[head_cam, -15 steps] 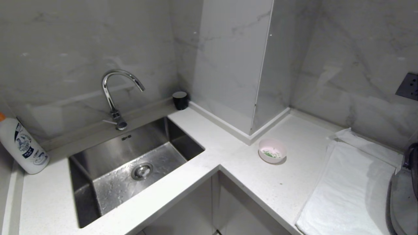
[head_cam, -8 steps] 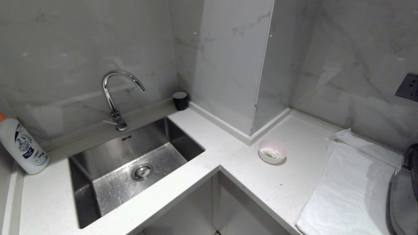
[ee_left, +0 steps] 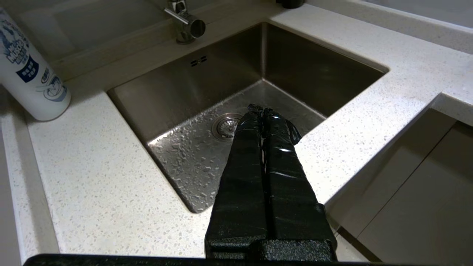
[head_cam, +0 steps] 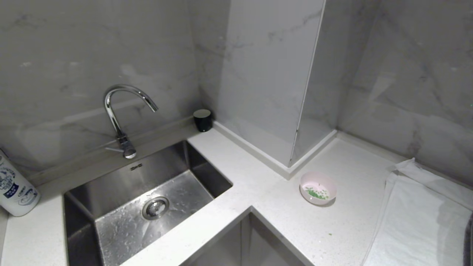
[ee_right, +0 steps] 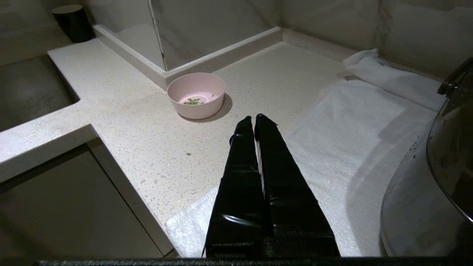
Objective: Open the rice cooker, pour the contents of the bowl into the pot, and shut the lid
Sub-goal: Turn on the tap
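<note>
The bowl [head_cam: 317,187], small, round and pale pink, stands on the white counter near the foot of the wall column. A scatter of green bits [head_cam: 315,193] lies in its bottom. In the right wrist view the bowl [ee_right: 196,94] is ahead of my right gripper [ee_right: 253,117], which is shut, empty and hovering over the counter beside a white towel. My left gripper [ee_left: 261,109] is shut and empty above the sink [ee_left: 207,92]. Neither gripper shows in the head view. The rice cooker is partly in view, at the right edge of the right wrist view.
A steel sink [head_cam: 122,181] with a chrome faucet [head_cam: 118,111] fills the left. A white bottle [head_cam: 13,184] stands at the far left and a black cup [head_cam: 203,119] in the corner. A white towel [head_cam: 417,221] covers the counter at right, beside a shiny rounded rice cooker.
The whole head view has shifted: the counter now sits lower and nearer, and the dark rice cooker at the right edge has almost left the picture. Nothing on the counter has moved.
</note>
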{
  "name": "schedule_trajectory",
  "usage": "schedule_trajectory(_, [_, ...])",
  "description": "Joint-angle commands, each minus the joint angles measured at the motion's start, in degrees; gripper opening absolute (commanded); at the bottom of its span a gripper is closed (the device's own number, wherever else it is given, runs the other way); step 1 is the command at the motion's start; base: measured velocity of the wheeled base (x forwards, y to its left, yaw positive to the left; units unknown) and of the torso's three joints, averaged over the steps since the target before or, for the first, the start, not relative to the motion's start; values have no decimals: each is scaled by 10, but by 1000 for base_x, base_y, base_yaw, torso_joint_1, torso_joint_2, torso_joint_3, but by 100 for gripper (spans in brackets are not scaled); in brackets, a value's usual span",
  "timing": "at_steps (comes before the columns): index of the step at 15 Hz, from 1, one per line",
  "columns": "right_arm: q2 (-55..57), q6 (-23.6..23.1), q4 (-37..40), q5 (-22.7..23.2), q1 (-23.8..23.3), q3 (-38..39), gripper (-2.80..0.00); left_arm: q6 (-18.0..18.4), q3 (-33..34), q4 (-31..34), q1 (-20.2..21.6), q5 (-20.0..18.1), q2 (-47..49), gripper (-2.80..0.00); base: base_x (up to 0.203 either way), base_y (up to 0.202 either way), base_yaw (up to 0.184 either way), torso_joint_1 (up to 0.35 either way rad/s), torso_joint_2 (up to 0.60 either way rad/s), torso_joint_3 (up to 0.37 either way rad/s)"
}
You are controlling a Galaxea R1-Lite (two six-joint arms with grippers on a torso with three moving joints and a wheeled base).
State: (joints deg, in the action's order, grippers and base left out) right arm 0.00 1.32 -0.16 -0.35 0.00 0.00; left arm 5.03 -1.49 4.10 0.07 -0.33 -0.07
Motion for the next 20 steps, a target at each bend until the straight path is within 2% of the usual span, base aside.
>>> schedule_trajectory(1, [0, 0, 0, 0, 0, 0, -280, -2, 0, 0, 0, 0, -2, -280, 0, 0, 0, 0, 0, 0])
schedule_trajectory(5, [0, 0, 0, 0, 0, 0, -280, -5, -10, 4, 0, 4, 1, -280, 0, 0, 0, 0, 0, 0])
schedule_trajectory(9, [0, 0, 0, 0, 0, 0, -280, -20, -89, -21, 0, 1, 136, -280, 0, 0, 0, 0, 0, 0])
schedule_trajectory(17, [0, -3, 0, 0, 0, 0, -280, -36, -155, -296, -8, -2, 517, -280, 0, 0, 0, 0, 0, 0])
schedule_trajectory(20, [0, -3, 0, 0, 0, 0, -280, -80, -185, -364, -7, 2, 648, -280, 0, 0, 0, 0, 0, 0])
